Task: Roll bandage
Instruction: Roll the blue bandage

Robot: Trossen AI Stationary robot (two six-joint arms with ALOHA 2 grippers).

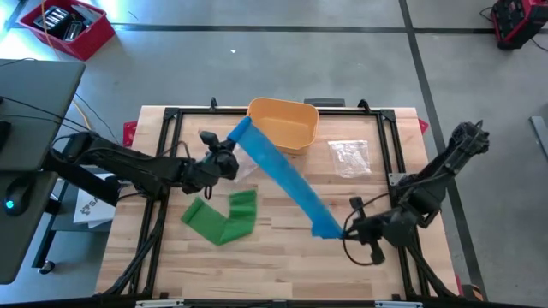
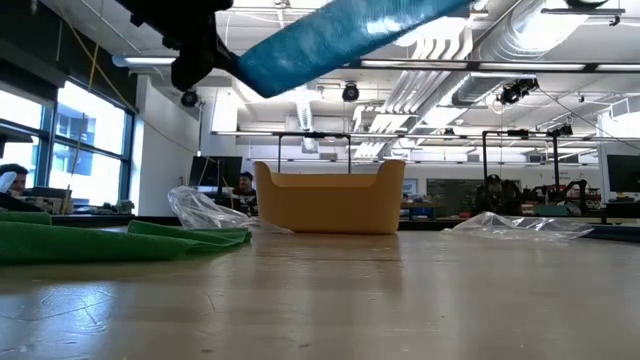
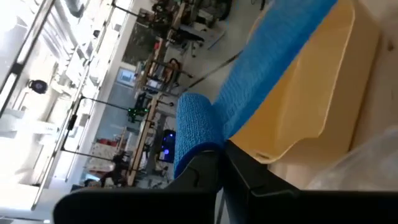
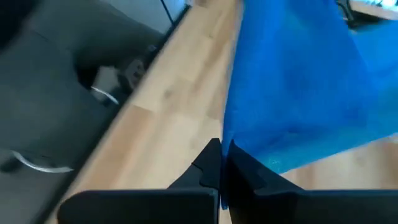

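Overhead, pipes run above the wooden table [image 1: 282,257].

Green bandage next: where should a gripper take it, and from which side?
Take the green bandage at its free end nearest the yellow bin, coming from above. It lies flat and folded, and that narrow end strip is clear of both grippers.

This is a robotics lab or workshop. The wooden tabletop [image 1: 282,248] sits in a black metal frame [image 1: 257,112] on a bare concrete floor [image 1: 257,60] marked with dark tape lines. A red bin of gear [image 1: 67,26] stands on the floor nearby. The low view looks into a long hall with exposed ceiling pipes [image 2: 450,40] (strip lights among them), tall windows [image 2: 60,150], and more workbenches [image 2: 520,190] with people seated behind them.
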